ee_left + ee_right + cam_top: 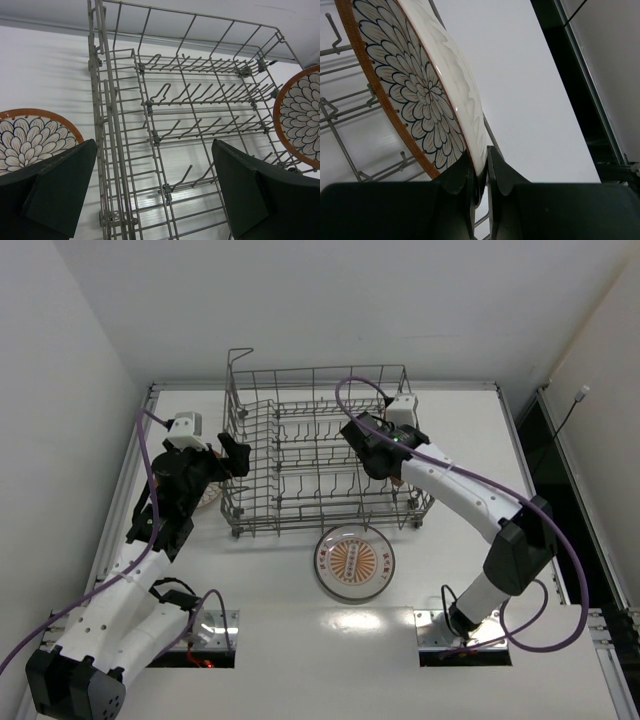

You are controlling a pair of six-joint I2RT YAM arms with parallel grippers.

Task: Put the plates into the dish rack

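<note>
Seen from above, the left arm rises from its base at 7 o'clock. Its forearm runs toward 12 o'clock and the wrist turns toward 3 o'clock. The left gripper is spread wide, its dark fingers well apart with nothing between them. The right arm bends at its elbow near 4 o'clock and reaches toward 10 o'clock. The right gripper is clamped tight on the rim of a petal-patterned plate.
</note>
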